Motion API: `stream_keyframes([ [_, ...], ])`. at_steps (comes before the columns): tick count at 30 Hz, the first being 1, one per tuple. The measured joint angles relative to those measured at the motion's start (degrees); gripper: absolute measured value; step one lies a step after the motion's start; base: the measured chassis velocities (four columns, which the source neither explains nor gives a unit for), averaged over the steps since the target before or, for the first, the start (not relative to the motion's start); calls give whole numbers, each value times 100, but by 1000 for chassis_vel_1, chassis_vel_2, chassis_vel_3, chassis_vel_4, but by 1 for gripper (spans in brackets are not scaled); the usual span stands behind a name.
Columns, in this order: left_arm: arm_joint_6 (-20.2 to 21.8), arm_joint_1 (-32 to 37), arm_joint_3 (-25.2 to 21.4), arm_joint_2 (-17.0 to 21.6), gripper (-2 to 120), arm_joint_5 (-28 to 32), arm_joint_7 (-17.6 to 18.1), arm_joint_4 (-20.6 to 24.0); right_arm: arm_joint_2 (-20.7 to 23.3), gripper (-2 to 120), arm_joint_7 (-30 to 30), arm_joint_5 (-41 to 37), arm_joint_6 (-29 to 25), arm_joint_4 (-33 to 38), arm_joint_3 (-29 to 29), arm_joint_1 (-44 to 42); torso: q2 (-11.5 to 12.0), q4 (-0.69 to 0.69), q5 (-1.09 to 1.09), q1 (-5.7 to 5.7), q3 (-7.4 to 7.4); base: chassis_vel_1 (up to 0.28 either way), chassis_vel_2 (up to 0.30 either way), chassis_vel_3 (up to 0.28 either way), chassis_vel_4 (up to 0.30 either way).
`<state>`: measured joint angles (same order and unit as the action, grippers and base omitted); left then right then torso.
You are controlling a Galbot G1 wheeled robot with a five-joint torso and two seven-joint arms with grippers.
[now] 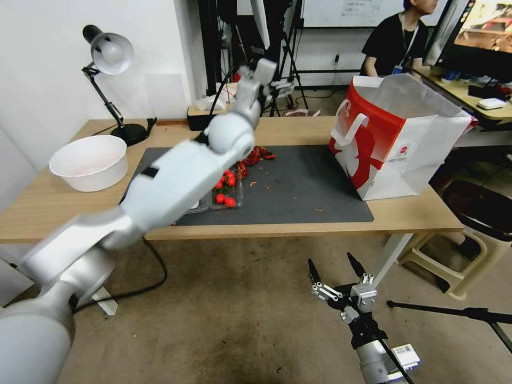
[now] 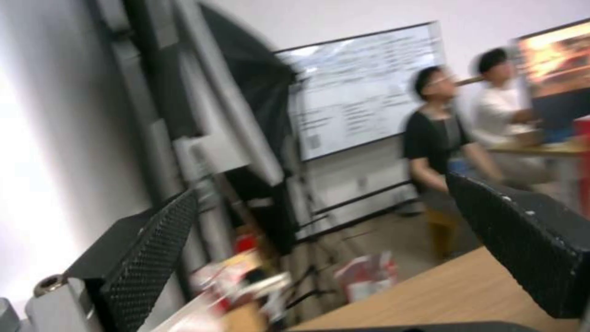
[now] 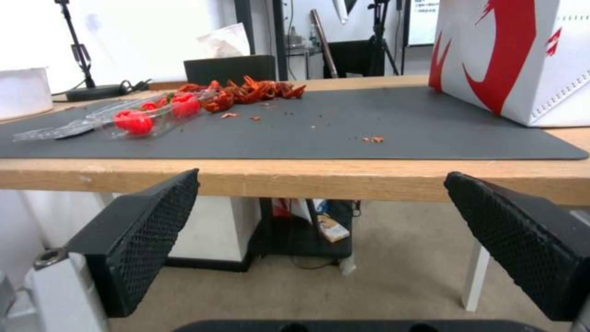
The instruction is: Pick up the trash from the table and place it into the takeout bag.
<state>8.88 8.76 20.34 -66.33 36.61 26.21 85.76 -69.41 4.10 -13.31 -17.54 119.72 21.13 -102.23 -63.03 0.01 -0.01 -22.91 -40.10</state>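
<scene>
Head view: left arm (image 1: 176,181) raised across the table (image 1: 64,213), left gripper (image 1: 264,72) high above its far edge. Right gripper (image 1: 336,269) low before the near edge, jaws apart, empty. Clear tray of red tomatoes (image 1: 226,192) on grey mat (image 1: 298,192); takeout bag (image 1: 394,144) upright at the mat's right end.

Left wrist view: fingers (image 2: 147,258) wide apart, nothing between.

Right wrist view: fingers (image 3: 147,230) spread below the table edge; red scraps (image 3: 252,92) and crumbs on mat.

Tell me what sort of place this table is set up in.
Probably a lab or office used for filming: a whiteboard hangs on the wall, tripods stand behind the table, and a big screen sits over a desk at the right.
</scene>
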Motion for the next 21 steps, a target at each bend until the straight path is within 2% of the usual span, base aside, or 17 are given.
stream_keyframes([
  [1,-9,397,-280,222,100,-210,195,209,0,100,2,4,0,-5,-9,-9,0,-2,0,-1,0,0,0,0,0],
  [2,-9,397,-280,222,100,-210,195,209,0,100,2,4,0,-5,-9,-9,0,-2,0,-1,0,0,0,0,0],
  [4,-10,982,-703,528,100,-421,270,468,9,100,3,5,0,-16,-20,-11,0,-1,-1,-1,0,0,0,0,0],
  [5,-17,1280,-900,674,100,-517,273,587,15,100,7,6,0,-18,-26,-7,0,1,-2,0,0,0,0,0,0],
  [6,-17,1280,-900,674,100,-517,273,587,15,100,7,6,0,-18,-26,-7,0,1,-2,0,0,0,0,0,0],
  [10,-95,2453,-1673,1183,100,-784,146,1209,44,100,18,-6,7,-10,-48,43,0,0,1,0,0,0,0,0,0],
  [11,-95,2453,-1673,1183,100,-784,146,1209,44,100,18,-6,7,-10,-48,43,0,0,1,0,0,0,0,0,0],
  [15,-26,3584,-2465,1344,100,-953,19,1847,38,100,21,-9,7,31,-45,25,0,0,1,0,0,0,0,0,0],
  [19,-113,4027,-2693,1372,100,-1051,71,2020,13,100,20,3,-7,42,-29,-20,-1,0,-1,0,0,0,0,0,0],
  [21,-268,4426,-2965,1385,100,-1124,95,2165,-18,100,20,22,-25,46,-19,-48,0,-5,2,0,0,0,0,0,0],
])
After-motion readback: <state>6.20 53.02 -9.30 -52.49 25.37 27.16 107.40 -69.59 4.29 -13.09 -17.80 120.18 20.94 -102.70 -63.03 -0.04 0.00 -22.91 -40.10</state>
